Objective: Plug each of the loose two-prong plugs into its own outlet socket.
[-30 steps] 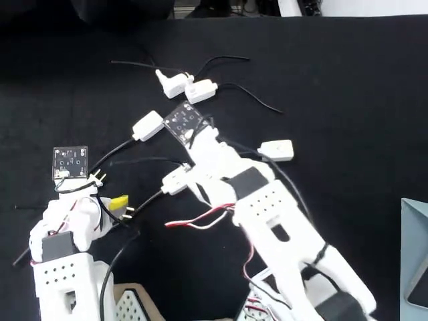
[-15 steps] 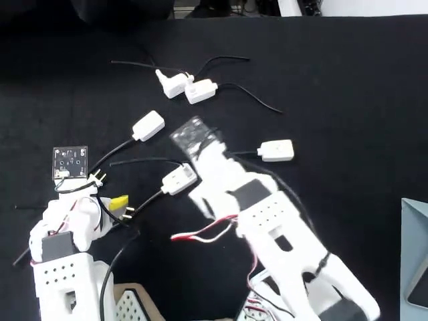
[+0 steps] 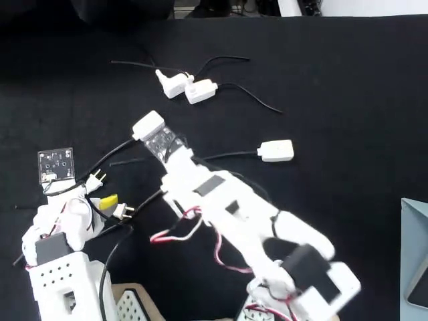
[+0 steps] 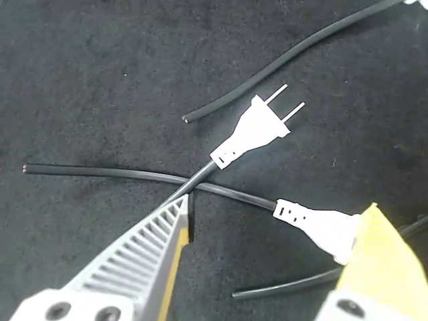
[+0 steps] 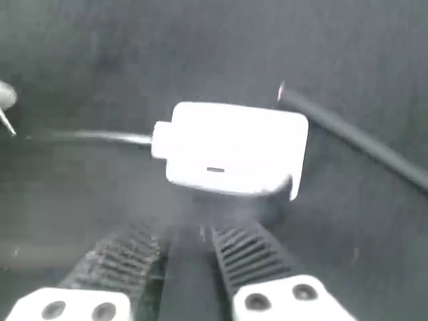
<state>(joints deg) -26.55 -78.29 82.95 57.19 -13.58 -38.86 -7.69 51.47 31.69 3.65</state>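
Note:
Two loose two-prong plugs lie by my left gripper [image 3: 88, 192]: one [image 3: 97, 179] [image 4: 257, 127] ahead of the fingers, the other [image 3: 122, 211] [image 4: 314, 224] touching the yellow finger [image 4: 381, 267]. That gripper [image 4: 277, 210] is open and holds nothing. My right gripper [image 3: 160, 142] sits right behind a white outlet socket [image 3: 148, 125] [image 5: 231, 147]. Its fingers [image 5: 251, 261] stand a narrow gap apart, holding nothing. More white sockets lie farther back [image 3: 172, 83] [image 3: 200, 90] and to the right [image 3: 276, 150].
Black cables trail over the dark cloth from the sockets and plugs, some crossing beneath both arms. A loose cable end [image 5: 281, 90] lies beside the socket in the right wrist view. A grey-blue box [image 3: 414, 254] stands at the right edge.
My right arm has swung left, from the middle of the table to the leftmost socket, and now covers the socket that lay near the centre. The left arm has shifted slightly left.

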